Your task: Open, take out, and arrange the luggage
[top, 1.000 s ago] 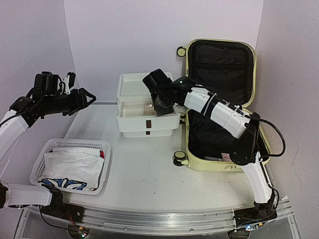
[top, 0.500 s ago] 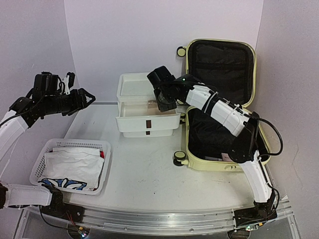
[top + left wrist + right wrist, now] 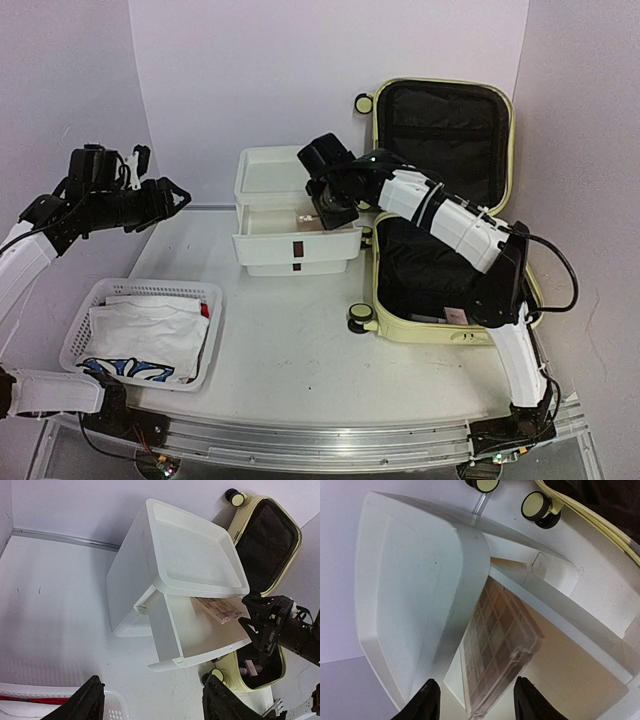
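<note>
The pale yellow luggage (image 3: 395, 325) lies open at the right, its lid upright against the back wall; it also shows in the left wrist view (image 3: 270, 525). My right gripper (image 3: 333, 208) hovers over the open drawer (image 3: 295, 250) of the white drawer box (image 3: 270, 175). In the right wrist view its fingers are spread wide, and a clear flat case with a brown grid (image 3: 502, 640) lies tilted in the drawer between them, just let go. The case also shows in the left wrist view (image 3: 220, 609). My left gripper (image 3: 180, 195) is open and empty, raised at the far left.
A white perforated basket (image 3: 140, 290) with white and blue cloth sits at the front left. A small pinkish item (image 3: 452, 315) lies in the luggage's lower half. The luggage's wheels (image 3: 536, 505) stand close to the drawer box.
My right gripper has opened over the drawer. The clear case stays in the drawer. The left arm has not moved.
</note>
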Action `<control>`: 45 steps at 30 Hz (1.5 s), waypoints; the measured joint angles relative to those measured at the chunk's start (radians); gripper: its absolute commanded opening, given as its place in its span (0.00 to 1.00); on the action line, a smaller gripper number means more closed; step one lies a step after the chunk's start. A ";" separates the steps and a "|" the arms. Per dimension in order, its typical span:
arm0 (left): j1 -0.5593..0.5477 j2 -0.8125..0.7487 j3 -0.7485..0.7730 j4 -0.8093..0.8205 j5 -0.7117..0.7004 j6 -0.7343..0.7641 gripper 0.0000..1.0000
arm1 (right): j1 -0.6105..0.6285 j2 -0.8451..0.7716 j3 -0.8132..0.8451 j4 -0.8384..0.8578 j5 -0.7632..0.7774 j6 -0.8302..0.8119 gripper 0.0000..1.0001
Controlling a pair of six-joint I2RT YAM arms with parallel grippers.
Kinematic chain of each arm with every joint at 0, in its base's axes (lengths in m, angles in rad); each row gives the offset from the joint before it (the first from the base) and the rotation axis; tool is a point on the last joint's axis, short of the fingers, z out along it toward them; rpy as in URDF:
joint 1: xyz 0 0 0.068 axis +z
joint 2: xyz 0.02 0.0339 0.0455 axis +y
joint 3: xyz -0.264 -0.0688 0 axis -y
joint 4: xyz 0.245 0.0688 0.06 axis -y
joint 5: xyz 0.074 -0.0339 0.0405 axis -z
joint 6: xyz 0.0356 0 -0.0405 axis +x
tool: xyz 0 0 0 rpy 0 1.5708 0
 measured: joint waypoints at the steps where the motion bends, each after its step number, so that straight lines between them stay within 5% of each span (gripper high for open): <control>1: 0.000 0.001 0.000 0.000 0.000 0.000 0.68 | 0.001 -0.011 -0.008 0.000 -0.006 -0.010 0.53; 11: 0.000 0.021 0.000 0.000 -0.011 0.001 0.69 | 0.008 -0.172 -0.109 0.000 -0.084 -0.184 0.59; 15: 0.000 0.021 0.000 0.000 -0.027 0.014 0.74 | 0.006 -0.298 -0.243 0.005 -0.087 -0.461 0.70; 19: 0.000 0.021 0.000 0.000 -0.042 0.047 0.76 | -0.032 -0.537 -0.574 0.018 -0.123 -0.794 0.84; 22: 0.000 0.024 -0.006 0.008 -0.069 0.068 0.80 | -0.142 -0.711 -0.814 0.000 -0.195 -0.994 0.98; 26: 0.001 0.059 -0.032 0.056 -0.100 0.087 0.83 | -0.355 -0.826 -0.982 -0.036 -0.330 -1.225 0.98; 37: 0.010 0.308 0.035 0.032 -0.077 -0.026 0.83 | -0.620 -0.614 -1.145 -0.064 -0.893 -1.470 0.98; 45: 0.010 0.299 0.080 -0.076 -0.142 -0.132 0.83 | -0.665 -0.583 -1.228 -0.076 -1.064 -1.453 0.88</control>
